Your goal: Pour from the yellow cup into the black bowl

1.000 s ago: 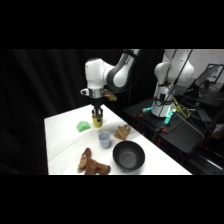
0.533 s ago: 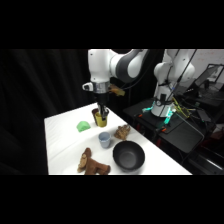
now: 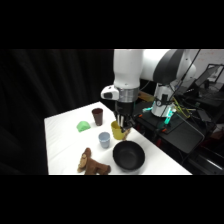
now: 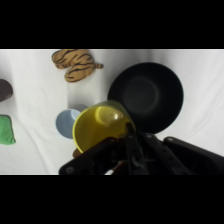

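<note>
Above the worktop (image 3: 62, 127), the pincer (image 3: 121, 129) holds the yellow cup (image 4: 99, 126) clear of the surface, its fingers closed on the cup's rim at the side nearest the wrist. In the wrist view the cup's mouth faces the camera and a small pale patch of light shows inside it. The black bowl (image 4: 146, 96) stands just beyond the cup, its near rim partly overlapped by the cup's edge in that view; in the side view the cup (image 3: 118, 131) hangs just above and behind the bowl (image 3: 128, 155).

A light blue-grey cup (image 4: 68, 122) stands just beside the yellow cup, a dark brown cup (image 3: 97, 116) farther back, and a green object (image 3: 83, 125) near it. A striped plush toy (image 4: 75, 63) lies beyond the bowl in the wrist view, and a brown plush toy (image 3: 91, 163) lies at the worktop's near edge in the side view.

Handling, as a judgement: the cup looks light, thin-walled and stiff, with a smooth surface that may slip under a rim pinch once it is tipped. A grip across the wall, one finger inside and one outside, suits pouring, because the mouth stays unobstructed on the far side. The bowl is wide, so the target is forgiving. The cup is lifted but appears not yet tilted; the next move calls for carrying it over the bowl's middle and then rotating the wrist so the open side tips down toward the bowl.
</note>
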Controlling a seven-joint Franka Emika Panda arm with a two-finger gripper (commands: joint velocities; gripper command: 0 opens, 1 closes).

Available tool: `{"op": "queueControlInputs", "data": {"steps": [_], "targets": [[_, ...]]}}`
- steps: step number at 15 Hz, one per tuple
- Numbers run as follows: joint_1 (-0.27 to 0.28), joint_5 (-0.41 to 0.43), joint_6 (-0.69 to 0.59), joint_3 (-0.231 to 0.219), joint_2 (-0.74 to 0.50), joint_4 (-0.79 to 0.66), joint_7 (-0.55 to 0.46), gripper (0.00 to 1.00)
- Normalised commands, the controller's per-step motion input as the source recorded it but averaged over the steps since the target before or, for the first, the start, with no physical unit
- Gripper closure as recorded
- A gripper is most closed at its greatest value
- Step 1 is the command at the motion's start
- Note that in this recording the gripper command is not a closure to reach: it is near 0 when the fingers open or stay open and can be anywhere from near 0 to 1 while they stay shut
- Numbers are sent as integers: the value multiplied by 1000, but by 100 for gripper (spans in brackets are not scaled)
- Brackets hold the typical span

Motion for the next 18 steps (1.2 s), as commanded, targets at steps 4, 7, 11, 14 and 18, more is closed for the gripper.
{"op": "queueControlInputs", "data": {"steps": [4,7,11,14,18], "targets": [[84,177,-215,134,-83,45,-279,17],[16,561,-341,95,-75,90,-743,17],[-70,581,-550,10,6,233,-839,18],[-130,312,-743,-63,305,481,-596,18],[-154,144,-773,-61,602,697,-354,18]]}}
